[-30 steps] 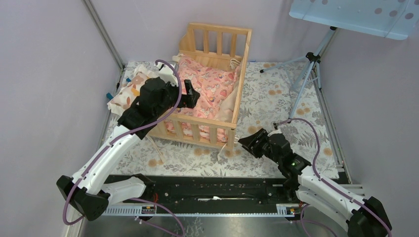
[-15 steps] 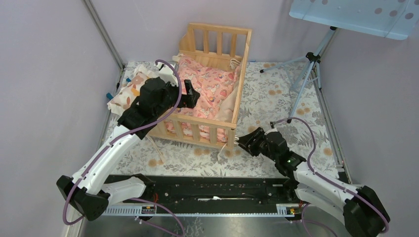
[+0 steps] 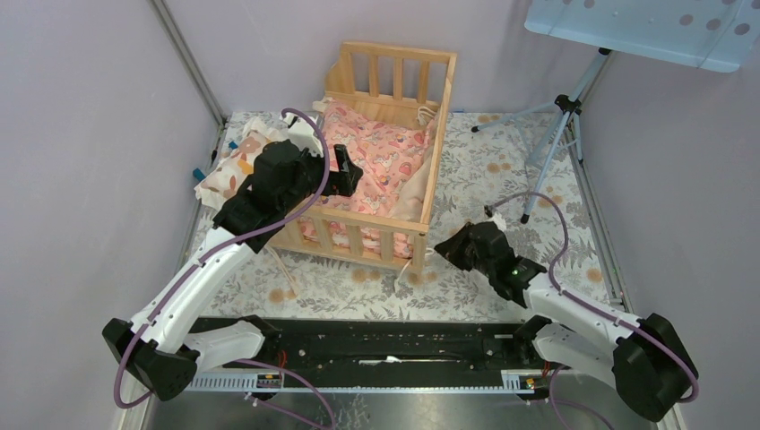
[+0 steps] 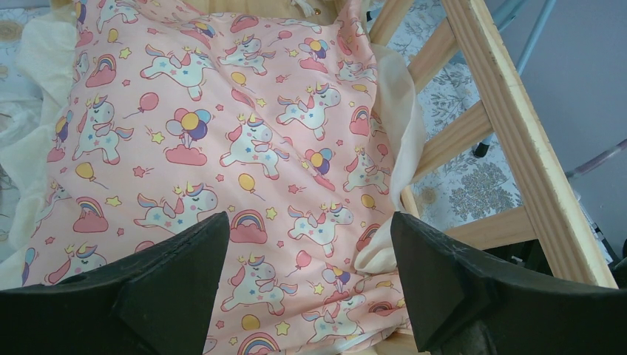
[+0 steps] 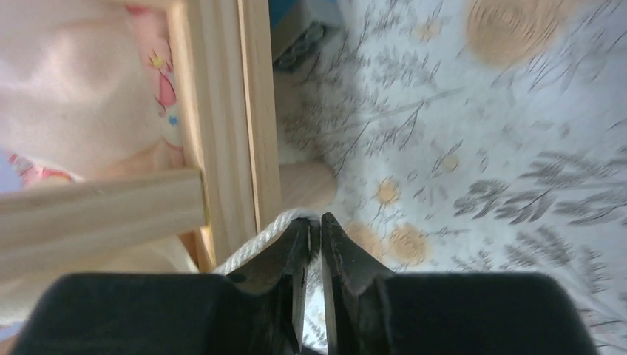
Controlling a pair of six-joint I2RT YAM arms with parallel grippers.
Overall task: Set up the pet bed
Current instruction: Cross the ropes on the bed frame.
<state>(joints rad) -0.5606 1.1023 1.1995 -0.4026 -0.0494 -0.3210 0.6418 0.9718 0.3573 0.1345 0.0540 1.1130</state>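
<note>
The pet bed (image 3: 369, 220) is a light wooden crib-like frame at the back centre of the floral mat. A pink unicorn cushion (image 3: 384, 154) lies inside it. My left gripper (image 3: 346, 176) hangs open over the cushion (image 4: 222, 126), with the bed's side rail (image 4: 510, 126) to its right. My right gripper (image 3: 443, 252) sits at the bed's front right corner. In the right wrist view its jaws are pressed together on a white cord (image 5: 255, 244) that runs from the tips back toward the bed's corner post (image 5: 222, 111).
A small cream pillow with orange leaf prints (image 3: 235, 161) lies left of the bed, partly behind my left arm. A tripod (image 3: 557, 130) stands at the back right under a light blue panel (image 3: 645, 27). Purple walls close in both sides of the floral mat (image 3: 502, 179).
My right gripper has stayed near the bed's front right corner and closed on the white cord. The left arm has not moved.
</note>
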